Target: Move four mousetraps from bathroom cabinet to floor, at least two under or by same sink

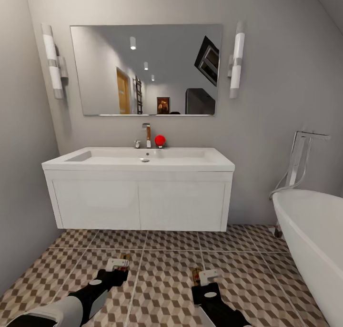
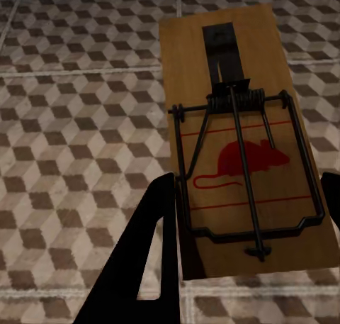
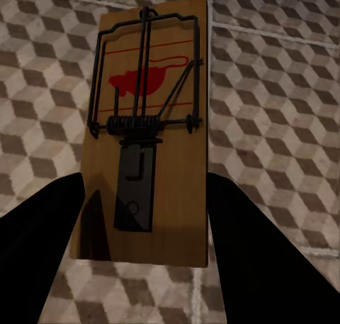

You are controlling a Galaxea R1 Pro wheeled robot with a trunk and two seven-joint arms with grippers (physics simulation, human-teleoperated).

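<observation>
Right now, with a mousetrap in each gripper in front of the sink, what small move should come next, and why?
Probably lower both arms to the floor under the vanity. The left gripper holds a mousetrap and the right gripper holds another mousetrap, both above the bathroom floor. The sink is straight ahead, so setting them down here would likely count as next to it.

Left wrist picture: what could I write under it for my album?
The left claw holds a mousetrap with a red mouse drawing above the cube-patterned floor.
</observation>
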